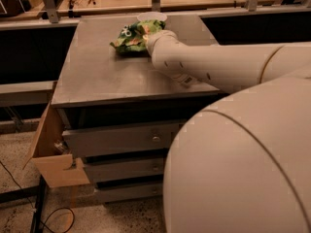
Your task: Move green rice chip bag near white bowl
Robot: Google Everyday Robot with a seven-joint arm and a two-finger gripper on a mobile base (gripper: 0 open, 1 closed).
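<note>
Camera view: we see the end effector [148, 34] at the green rice chip bag [130, 39], far on the surface [97, 76], just beside the white bowl [151, 17]; we cannot tell its grip. A push toward the far side, we judge, could knock the bowl off the edge.

1. This is looking like a workshop or lab: a grey metal drawer cabinet [121, 139] is standing before long wooden workbenches [131, 0].
2. The robot's gripper [147, 33] is hanging over the cabinet's far end.
</note>
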